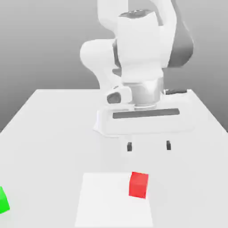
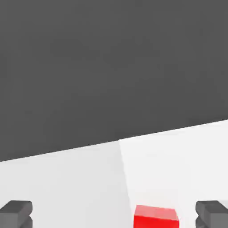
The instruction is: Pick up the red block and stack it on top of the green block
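The red block (image 1: 138, 185) rests on the white table (image 1: 53, 133), on a brighter square patch (image 1: 107, 200). My gripper (image 1: 148, 145) hovers above and behind it, open, with nothing between its two dark fingertips (image 1: 129, 146). In the hand view the red block (image 2: 156, 217) lies between the two fingertips (image 2: 17, 213), nearer one than the other, well below them. The green block (image 1: 3, 200) sits at the exterior view's far left edge, partly cut off, far from the gripper.
The white arm's body (image 1: 133, 53) rises behind the gripper at the table's back. The table's edges run along the exterior view's left and right sides. Dark floor (image 2: 111, 67) lies beyond the table edge in the hand view.
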`<state>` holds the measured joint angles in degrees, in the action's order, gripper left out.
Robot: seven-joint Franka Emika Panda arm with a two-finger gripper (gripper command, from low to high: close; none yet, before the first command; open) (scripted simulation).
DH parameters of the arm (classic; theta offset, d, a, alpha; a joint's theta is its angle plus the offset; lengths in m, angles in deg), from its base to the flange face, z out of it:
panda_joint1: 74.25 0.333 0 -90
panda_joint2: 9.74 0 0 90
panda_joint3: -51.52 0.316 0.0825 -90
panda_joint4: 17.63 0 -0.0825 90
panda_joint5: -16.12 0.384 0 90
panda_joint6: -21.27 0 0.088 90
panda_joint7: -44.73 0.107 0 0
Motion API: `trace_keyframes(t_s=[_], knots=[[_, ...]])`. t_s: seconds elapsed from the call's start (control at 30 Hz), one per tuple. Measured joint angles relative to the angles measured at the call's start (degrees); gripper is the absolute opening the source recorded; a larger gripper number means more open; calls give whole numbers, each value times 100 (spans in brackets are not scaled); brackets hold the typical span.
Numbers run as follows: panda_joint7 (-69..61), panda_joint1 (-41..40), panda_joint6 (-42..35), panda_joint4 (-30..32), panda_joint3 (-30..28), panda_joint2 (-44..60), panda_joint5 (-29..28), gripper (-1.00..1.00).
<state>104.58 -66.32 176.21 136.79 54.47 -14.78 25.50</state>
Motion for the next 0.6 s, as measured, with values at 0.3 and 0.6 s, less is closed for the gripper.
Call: trace_keyframes(t_s=[0.3, 0.6], knots=[[1125, 61, 1024, 291, -98, 1241, -1096, 0], [1206, 110, 1599, 219, -164, 1920, -1173, -100]])
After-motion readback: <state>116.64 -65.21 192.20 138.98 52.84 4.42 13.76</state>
